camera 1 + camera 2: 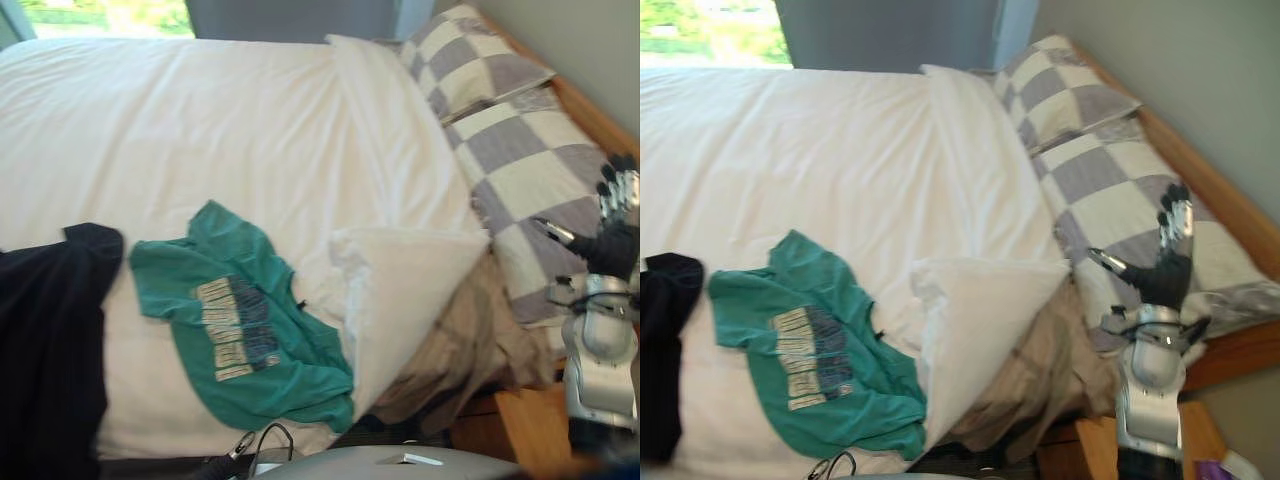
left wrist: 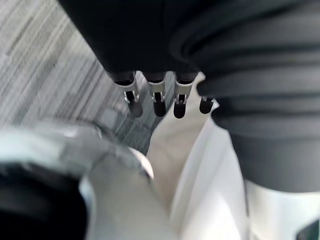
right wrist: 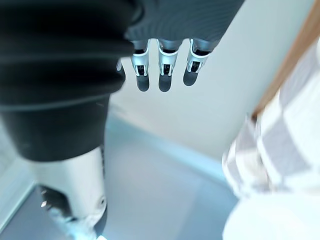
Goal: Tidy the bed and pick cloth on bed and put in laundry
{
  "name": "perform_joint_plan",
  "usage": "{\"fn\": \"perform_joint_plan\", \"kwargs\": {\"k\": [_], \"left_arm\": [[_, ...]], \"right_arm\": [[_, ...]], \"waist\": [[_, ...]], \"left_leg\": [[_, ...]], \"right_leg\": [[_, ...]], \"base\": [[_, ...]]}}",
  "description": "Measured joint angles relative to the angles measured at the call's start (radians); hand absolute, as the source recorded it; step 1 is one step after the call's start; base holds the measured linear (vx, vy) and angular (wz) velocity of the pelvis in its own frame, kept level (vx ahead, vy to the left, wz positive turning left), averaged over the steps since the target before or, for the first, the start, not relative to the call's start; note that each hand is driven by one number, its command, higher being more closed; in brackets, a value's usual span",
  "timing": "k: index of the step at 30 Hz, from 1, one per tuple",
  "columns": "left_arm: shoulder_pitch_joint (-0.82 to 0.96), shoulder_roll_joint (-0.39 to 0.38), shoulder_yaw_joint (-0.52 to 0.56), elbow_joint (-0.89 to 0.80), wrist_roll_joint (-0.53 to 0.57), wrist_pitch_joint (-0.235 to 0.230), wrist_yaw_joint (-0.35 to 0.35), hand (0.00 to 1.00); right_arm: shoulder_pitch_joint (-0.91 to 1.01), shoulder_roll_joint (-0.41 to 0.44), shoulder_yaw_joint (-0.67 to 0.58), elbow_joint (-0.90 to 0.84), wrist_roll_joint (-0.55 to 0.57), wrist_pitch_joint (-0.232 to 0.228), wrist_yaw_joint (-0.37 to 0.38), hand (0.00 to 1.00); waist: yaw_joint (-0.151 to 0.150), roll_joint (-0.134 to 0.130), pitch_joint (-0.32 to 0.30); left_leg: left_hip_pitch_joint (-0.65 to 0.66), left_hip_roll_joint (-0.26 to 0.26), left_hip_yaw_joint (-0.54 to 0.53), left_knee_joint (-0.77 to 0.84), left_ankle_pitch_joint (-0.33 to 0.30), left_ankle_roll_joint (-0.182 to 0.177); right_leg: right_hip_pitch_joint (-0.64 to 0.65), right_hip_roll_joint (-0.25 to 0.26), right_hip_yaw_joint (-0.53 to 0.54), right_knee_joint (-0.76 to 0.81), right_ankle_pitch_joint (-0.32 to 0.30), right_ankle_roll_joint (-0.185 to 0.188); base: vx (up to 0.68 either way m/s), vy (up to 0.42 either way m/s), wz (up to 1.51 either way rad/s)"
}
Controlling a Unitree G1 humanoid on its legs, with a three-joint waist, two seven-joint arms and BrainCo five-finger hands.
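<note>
a: looking across the bed (image 1: 180, 130), where was the clothing?

b: you had a teal t-shirt (image 1: 240, 320) lying flat on the near part of the bed, print side up. a dark cloth (image 1: 50, 330) lay just left of it at the near left edge. i could not tell whether its edge touched the shirt's sleeve or only came close.

a: and the hands?

b: your right hand (image 1: 1170, 262) was up at the right side of the bed, over the nearer checked pillow (image 1: 520, 170). its fingers were straight and spread wide, thumb out to the left, with nothing in it, and it was well apart from the t-shirt. your left hand (image 2: 159, 102) showed in its own wrist view with straight, relaxed fingers, wide and empty as well. it was above grey striped carpet (image 2: 45, 65) and a fold of white fabric (image 2: 200, 165).

a: what else lay on the bed?

b: a folded-back corner of the white bed cover lay just right of the t-shirt, its near end meeting the shirt's hem. a second checked pillow (image 1: 470, 60) lay farther off at the far right, beside the wooden headboard (image 1: 1225, 195) that ran along the right side. a crumpled beige cloth (image 1: 460, 350) was bunched at the near right, between the white fold and the nearer checked pillow, and it looked partly tucked under the white fold. both the t-shirt and the dark cloth lay on the bed, apart from your hands.
</note>
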Motion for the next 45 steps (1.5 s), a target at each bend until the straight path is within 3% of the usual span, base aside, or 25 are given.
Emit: {"fn": "perform_joint_plan", "kwargs": {"k": [1,3,6,12,22,29,30,34,38,45], "left_arm": [[0.000,0.014,0.000,0.004,0.000,0.005,0.006,0.00],[-0.004,0.036,-0.005,0.008,0.002,0.013,0.006,0.00],[-0.018,0.027,-0.032,0.011,0.003,0.021,0.005,0.00],[-0.070,0.059,-0.035,-0.005,0.003,0.036,0.007,0.00],[-0.178,0.127,-0.034,-0.069,0.003,0.051,0.026,0.00],[-0.217,0.138,-0.059,-0.077,0.003,0.049,0.020,0.00],[-0.218,0.141,-0.071,-0.078,0.003,0.048,0.019,0.00],[-0.235,0.143,-0.081,-0.089,0.002,0.047,0.018,0.00],[-0.244,0.140,-0.115,-0.103,0.001,0.054,0.022,0.00],[-0.247,0.143,-0.146,-0.164,0.001,0.127,0.049,0.00]], "right_arm": [[-0.020,0.002,0.050,0.030,-0.038,0.013,0.009,0.00],[-0.050,0.001,0.124,0.060,-0.094,0.032,0.011,0.00],[-0.129,-0.030,0.228,0.119,-0.174,0.071,-0.005,0.00],[-0.297,-0.035,0.348,0.271,-0.233,0.176,-0.058,0.00],[-0.448,-0.036,0.410,0.363,-0.267,0.217,-0.099,0.00],[-0.497,-0.075,0.429,0.384,-0.273,0.264,-0.091,0.00],[-0.497,-0.080,0.429,0.384,-0.272,0.267,-0.089,1.00],[-0.495,-0.081,0.430,0.381,-0.271,0.277,-0.056,1.00],[-0.497,-0.082,0.446,0.381,-0.272,0.311,0.038,1.00],[-0.455,-0.110,0.443,0.379,-0.271,0.309,0.107,1.00]], "waist": [[0.006,-0.015,0.013],[0.024,-0.038,0.036],[0.040,-0.013,0.059],[0.053,-0.039,0.128],[0.074,-0.065,0.228],[0.076,-0.062,0.280],[0.075,-0.061,0.287],[0.071,-0.062,0.298],[0.067,-0.062,0.311],[0.066,-0.062,0.311]], "left_leg": [[-0.001,0.010,-0.013,0.013,-0.001,0.001],[-0.011,0.010,-0.028,0.055,-0.018,-0.005],[-0.039,0.052,-0.038,0.139,-0.087,-0.023],[-0.106,0.076,-0.055,0.228,-0.114,-0.021],[-0.258,0.078,-0.077,0.313,-0.148,0.003],[-0.349,0.081,-0.078,0.361,-0.148,0.003],[-0.349,0.081,-0.076,0.361,-0.148,0.003],[-0.376,0.084,-0.066,0.373,-0.148,0.003],[-0.384,0.086,-0.049,0.382,-0.148,0.003],[-0.384,0.085,-0.050,0.383,-0.144,0.009]], "right_leg": [[0.003,0.031,0.000,-0.064,-0.011,-0.006],[-0.002,0.067,-0.012,-0.154,0.052,-0.032],[0.008,0.094,-0.018,-0.137,0.050,-0.033],[-0.021,0.112,-0.010,-0.119,0.052,-0.037],[-0.142,0.105,0.000,-0.104,0.079,-0.049],[-0.218,0.103,0.001,-0.093,0.079,-0.049],[-0.223,0.103,0.002,-0.088,0.079,-0.049],[-0.257,0.106,0.028,-0.080,0.079,-0.049],[-0.281,0.106,0.049,-0.062,0.079,-0.049],[-0.279,0.106,0.051,-0.068,0.079,-0.049]], "base": [[0.11,-0.065,0.41],[0.07,-0.075,0.24],[0.04,-0.021,0.03],[0.00,-0.018,0.05],[-0.05,0.057,0.00],[-0.05,-0.001,-0.03],[-0.03,-0.007,-0.10],[-0.04,-0.008,-0.12],[-0.04,-0.007,-0.14],[0.00,0.000,0.00]]}}
